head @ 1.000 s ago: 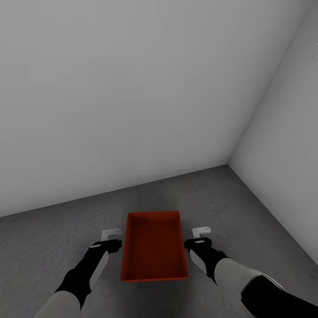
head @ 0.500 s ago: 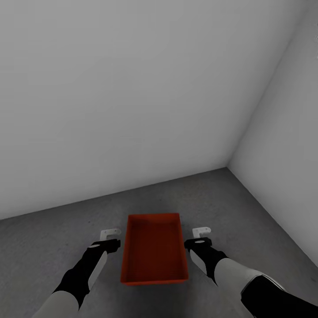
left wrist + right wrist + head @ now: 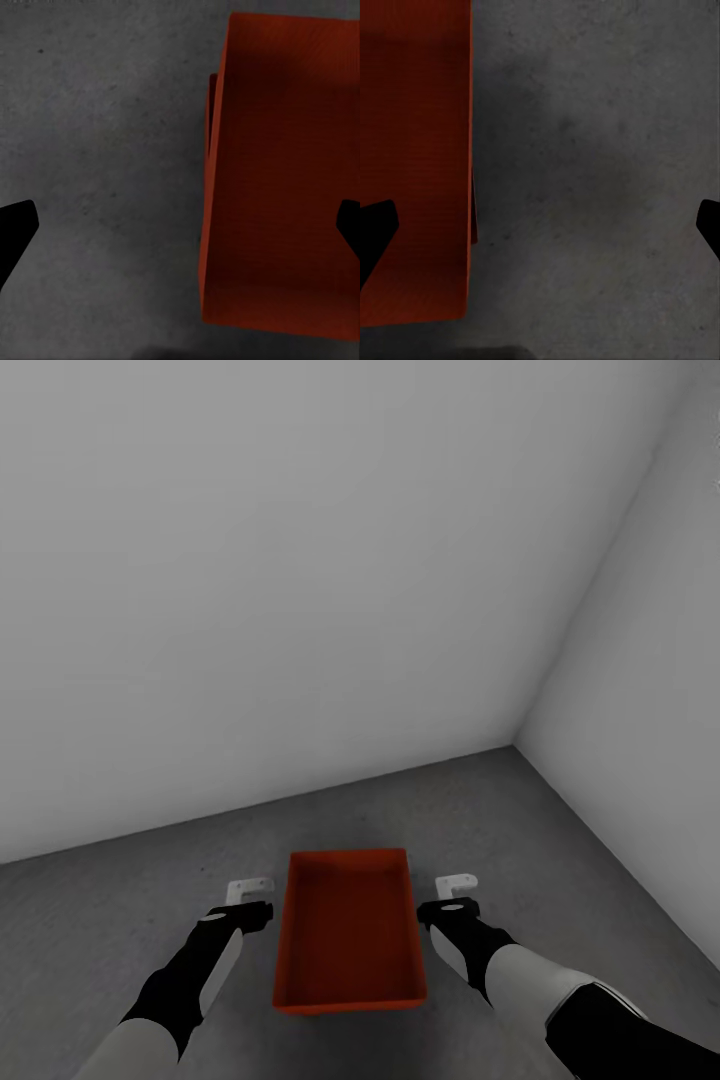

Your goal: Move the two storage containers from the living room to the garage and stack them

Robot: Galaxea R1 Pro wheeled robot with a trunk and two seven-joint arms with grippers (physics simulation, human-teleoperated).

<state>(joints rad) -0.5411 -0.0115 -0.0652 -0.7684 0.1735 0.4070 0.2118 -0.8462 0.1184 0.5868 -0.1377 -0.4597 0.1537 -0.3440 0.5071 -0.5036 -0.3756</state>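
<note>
Two grippers, left (image 3: pixel 252 901) and right (image 3: pixel 452 893), are hanging spread apart beside an orange bin (image 3: pixel 349 930) sitting on the garage floor (image 3: pixel 560 860), its long axis running away from the robot between them.

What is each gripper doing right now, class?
Left gripper: open, beside the orange-red container, holding nothing.
Right gripper: open, holding nothing.

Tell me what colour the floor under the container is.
Dark grey, faintly mottled concrete floor, clearest in the right wrist view beside the orange-red container.
</note>
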